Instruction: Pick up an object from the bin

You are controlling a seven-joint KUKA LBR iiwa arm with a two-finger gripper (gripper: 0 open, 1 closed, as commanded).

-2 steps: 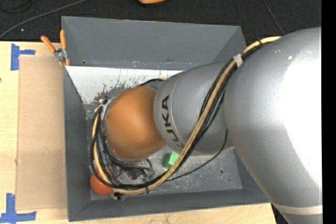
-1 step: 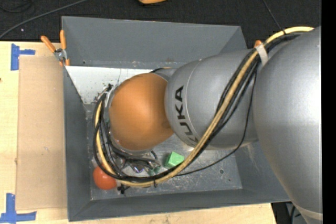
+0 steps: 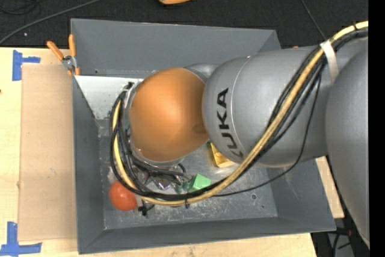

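My gripper is low in the front part of the bin, and just its dark metal body peeks out from under the wrist. A red-orange ball lies on the bin floor at the gripper's lower left, close beside it. A small green block sits just to the right of the gripper. Further right, a yellow piece is half hidden by the arm.
The arm's orange wrist cover and its bundle of cables hide the middle of the bin. The grey arm comes in from the right and hides the bin's right side. The sloping bin walls stand close on the left and front.
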